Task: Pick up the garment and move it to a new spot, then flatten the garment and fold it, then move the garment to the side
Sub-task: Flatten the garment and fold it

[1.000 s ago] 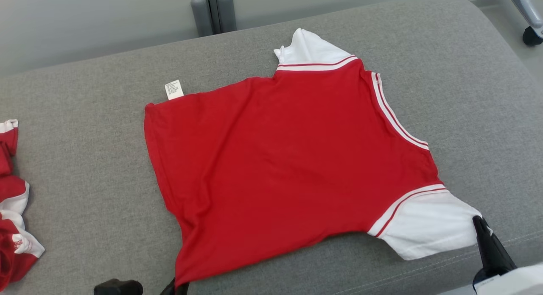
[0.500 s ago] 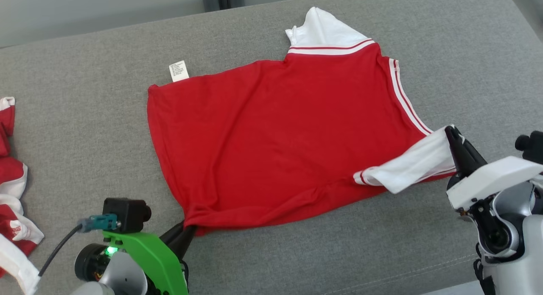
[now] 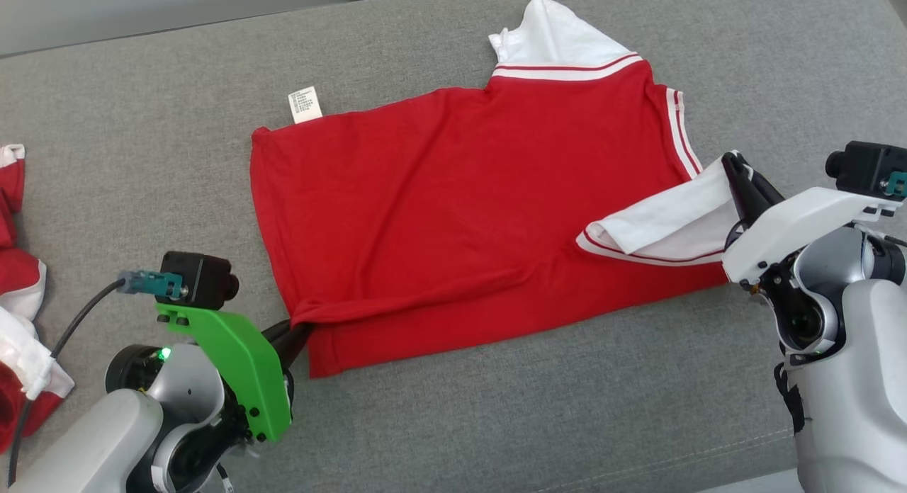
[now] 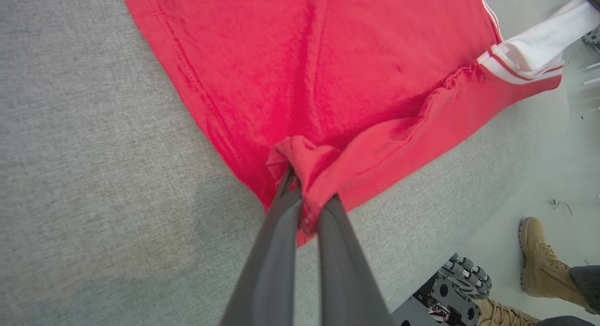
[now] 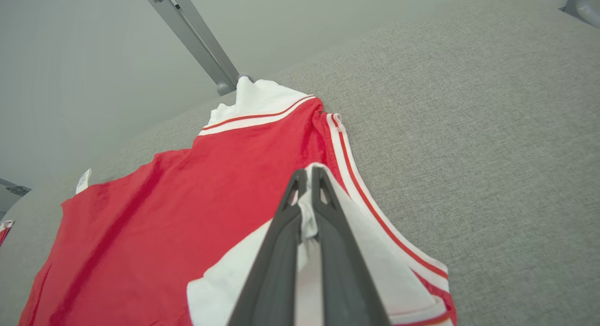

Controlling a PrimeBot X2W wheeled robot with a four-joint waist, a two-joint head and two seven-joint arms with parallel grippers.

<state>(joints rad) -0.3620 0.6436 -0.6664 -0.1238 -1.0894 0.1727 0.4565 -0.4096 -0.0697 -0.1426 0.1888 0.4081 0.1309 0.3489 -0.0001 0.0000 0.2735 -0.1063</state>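
The garment [image 3: 453,210] is a red T-shirt with white sleeves, lying back-up on the grey cushion [image 3: 142,167]. My left gripper [image 3: 297,331] is shut on its near hem corner, and red cloth bunches between the fingers [image 4: 307,209]. My right gripper [image 3: 737,168] is shut on the near white sleeve [image 3: 666,227], lifted and turned over onto the red body. In the right wrist view the white sleeve cloth is pinched between that gripper's [image 5: 307,185] fingers. The garment's [image 4: 328,59] near edge is doubled over along its length.
More red and white clothing [image 3: 18,295] is heaped at the cushion's left edge. A white care label [image 3: 305,105] sticks out at the far hem. A person's tan boots [image 4: 543,265] stand on the floor beside the robot's base [image 4: 445,293]. A metal post [image 5: 197,40] rises behind the cushion.
Both grippers have carried the near edge away from me: the hem corner and the white sleeve now lie folded over the red body. The head camera has also tilted down.
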